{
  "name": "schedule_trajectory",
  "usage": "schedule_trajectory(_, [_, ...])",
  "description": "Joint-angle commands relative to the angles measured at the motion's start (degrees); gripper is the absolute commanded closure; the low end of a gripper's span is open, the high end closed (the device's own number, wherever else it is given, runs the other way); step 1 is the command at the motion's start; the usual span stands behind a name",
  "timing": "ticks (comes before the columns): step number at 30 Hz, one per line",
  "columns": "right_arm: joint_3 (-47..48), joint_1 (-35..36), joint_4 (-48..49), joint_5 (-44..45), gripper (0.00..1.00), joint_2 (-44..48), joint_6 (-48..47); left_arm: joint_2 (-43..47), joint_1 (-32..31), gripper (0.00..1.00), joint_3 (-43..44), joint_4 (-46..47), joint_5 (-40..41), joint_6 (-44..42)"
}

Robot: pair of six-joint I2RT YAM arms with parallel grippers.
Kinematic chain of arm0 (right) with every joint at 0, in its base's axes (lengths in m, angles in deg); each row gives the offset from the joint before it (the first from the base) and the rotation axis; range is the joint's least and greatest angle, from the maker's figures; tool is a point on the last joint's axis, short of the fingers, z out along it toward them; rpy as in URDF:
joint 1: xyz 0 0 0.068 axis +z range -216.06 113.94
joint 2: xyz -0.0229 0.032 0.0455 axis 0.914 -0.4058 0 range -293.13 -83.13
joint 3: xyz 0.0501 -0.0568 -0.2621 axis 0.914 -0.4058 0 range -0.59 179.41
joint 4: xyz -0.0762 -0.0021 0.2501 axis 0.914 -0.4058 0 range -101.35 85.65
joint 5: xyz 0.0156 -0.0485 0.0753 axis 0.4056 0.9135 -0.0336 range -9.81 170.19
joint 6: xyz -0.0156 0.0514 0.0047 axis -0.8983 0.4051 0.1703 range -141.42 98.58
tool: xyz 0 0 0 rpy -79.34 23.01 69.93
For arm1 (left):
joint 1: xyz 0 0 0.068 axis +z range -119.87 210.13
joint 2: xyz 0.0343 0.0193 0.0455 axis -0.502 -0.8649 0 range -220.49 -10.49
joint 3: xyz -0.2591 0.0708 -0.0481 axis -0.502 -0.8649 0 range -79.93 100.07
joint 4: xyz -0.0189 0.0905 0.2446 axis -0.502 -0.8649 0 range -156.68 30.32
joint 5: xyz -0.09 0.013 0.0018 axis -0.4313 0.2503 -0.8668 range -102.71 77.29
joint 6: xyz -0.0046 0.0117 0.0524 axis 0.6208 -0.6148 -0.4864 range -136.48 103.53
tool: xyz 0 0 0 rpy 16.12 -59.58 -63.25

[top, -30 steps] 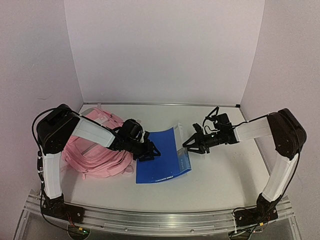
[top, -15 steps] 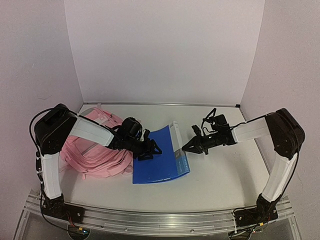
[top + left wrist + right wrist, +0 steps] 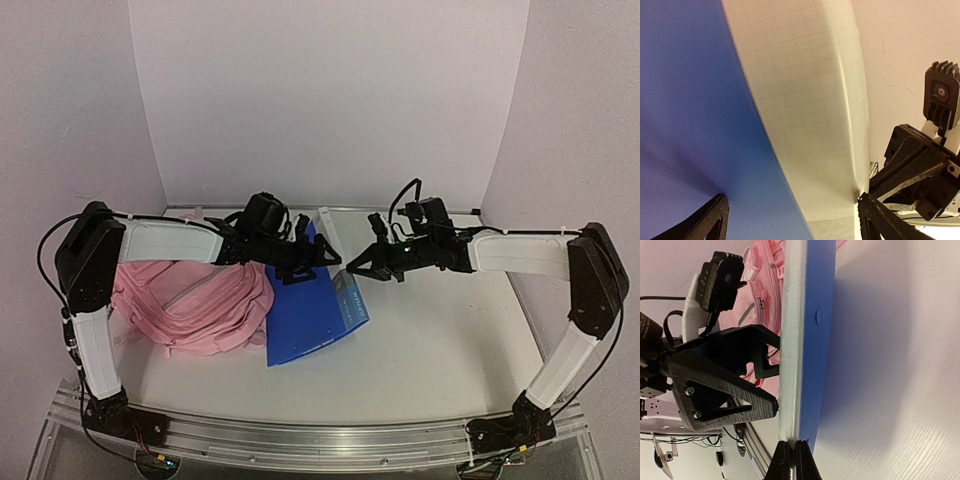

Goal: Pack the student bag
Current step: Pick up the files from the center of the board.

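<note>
The pink student bag (image 3: 190, 300) lies at the left of the table; it also shows in the right wrist view (image 3: 760, 270). A blue clip file with a white spine label leans up beside it, its right edge raised. My right gripper (image 3: 350, 270) is shut on that raised edge, pinching the file's spine (image 3: 793, 447). My left gripper (image 3: 320, 255) is open, its fingers spread wide across the file's blue cover and white spine label. One left fingertip (image 3: 875, 210) touches the spine edge. The bag's opening is hidden.
White table (image 3: 450, 340) walled by pale panels at the back and both sides. A metal rail (image 3: 320, 440) runs along the near edge. The right arm's black body (image 3: 920, 170) sits close beyond the file's edge in the left wrist view.
Both grippers have risen and moved toward the back wall. The file's right edge is lifted higher, and the file tilts more steeply toward the bag. The right grip has closed.
</note>
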Motion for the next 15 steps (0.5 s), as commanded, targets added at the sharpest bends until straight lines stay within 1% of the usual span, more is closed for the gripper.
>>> schedule_trajectory(1, [4.62,3.13,-5.78,8.23,1.0,2.73,-3.62,3.6,-0.26,0.09,3.39,-2.35,0.7,-0.86])
schedule_trajectory(4, [6.8,5.13,-8.56,11.71,1.0,2.54,-4.79,4.37,-0.28,0.08,4.14,-3.79,2.04,-0.89])
schedule_trajectory(11, [11.11,9.31,-13.43,18.77,1.0,1.87,-6.44,3.95,-0.17,0.08,7.98,-14.13,8.91,-3.18])
schedule_trajectory(15, [14.06,12.31,-16.73,24.36,1.0,1.01,-7.58,4.16,-0.18,0.15,9.23,-19.67,12.54,-4.41])
